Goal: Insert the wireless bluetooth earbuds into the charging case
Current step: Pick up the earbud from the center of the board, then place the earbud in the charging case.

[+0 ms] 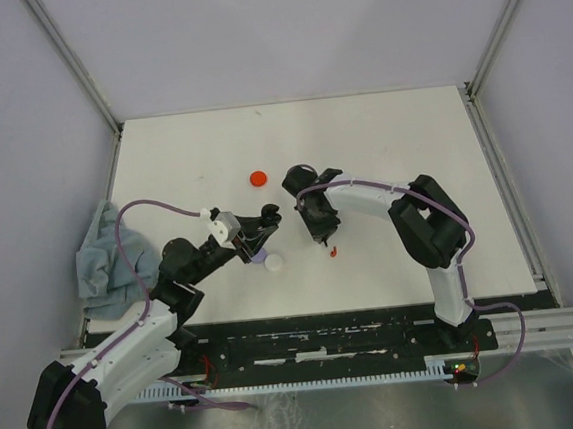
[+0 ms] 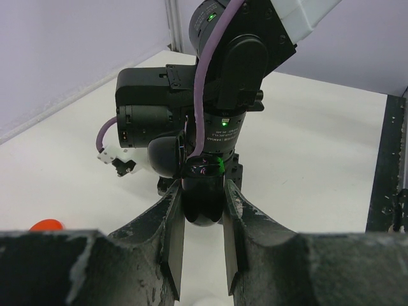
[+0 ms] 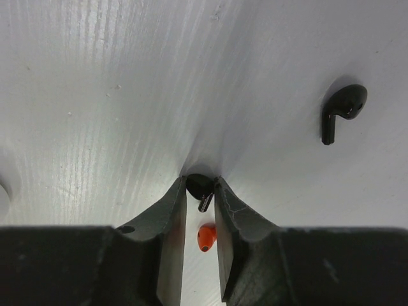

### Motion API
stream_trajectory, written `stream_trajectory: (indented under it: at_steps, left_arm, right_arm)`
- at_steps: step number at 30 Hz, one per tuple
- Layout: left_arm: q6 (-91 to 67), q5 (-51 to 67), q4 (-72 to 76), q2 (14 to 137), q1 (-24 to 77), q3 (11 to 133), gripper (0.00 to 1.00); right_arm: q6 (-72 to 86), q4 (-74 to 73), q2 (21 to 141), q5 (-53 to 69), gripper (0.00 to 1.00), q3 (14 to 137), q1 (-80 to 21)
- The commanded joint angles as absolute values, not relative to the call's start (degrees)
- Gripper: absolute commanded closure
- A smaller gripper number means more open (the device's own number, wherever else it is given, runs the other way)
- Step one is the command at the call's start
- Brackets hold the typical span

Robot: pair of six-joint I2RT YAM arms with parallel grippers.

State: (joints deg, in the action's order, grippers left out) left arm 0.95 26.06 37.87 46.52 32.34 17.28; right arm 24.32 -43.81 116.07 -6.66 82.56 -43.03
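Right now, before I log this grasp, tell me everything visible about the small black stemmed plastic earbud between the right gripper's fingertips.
The small black stemmed plastic earbud looks glossy, with a rounded head and a short, slightly tilted stem ending in a paler tip. It sits at the very tips of the right gripper, pinched between its two dark fingers close to the white table. Whether it touches the table cannot be told. A small red earbud lies nearby, apart from it.
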Motion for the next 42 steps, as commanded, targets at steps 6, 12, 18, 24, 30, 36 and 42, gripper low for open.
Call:
stream_trajectory:
  at_steps: [6,12,18,24,30,36,42]
  left_arm:
    - [-1.1,25.4,46.1,46.7,32.1,17.9,0.97]
    - [-1.6,24.8,50.1,47.2,31.7,16.2,0.97]
    - [-0.2,24.7,54.3,47.0,31.6,15.1,0.97]
    - [2.1,26.8,55.7,48.3,31.7,15.7,0.97]
    - [2.0,27.1,59.3,50.5,31.6,15.4,0.97]
    - [2.9,28.7,59.2,52.1,31.6,16.5,0.97]
    - [0.5,29.9,60.6,51.8,31.7,16.8,0.97]
  right_arm:
    - [23.8,-44.0,112.9,-9.0,0.78,82.1,-43.4]
    - [22.9,-41.5,103.3,-10.2,0.79,80.1,-44.0]
    - [20.2,-39.1,93.5,-11.2,0.8,79.3,-45.4]
    - [17.8,-38.1,85.1,-13.8,0.8,80.6,-47.9]
    - [16.5,-33.5,76.7,-13.7,0.8,80.4,-50.1]
    - [16.3,-22.9,71.2,-8.2,0.8,76.4,-51.8]
    - [16.6,-11.9,69.0,-2.8,0.8,71.3,-53.5]
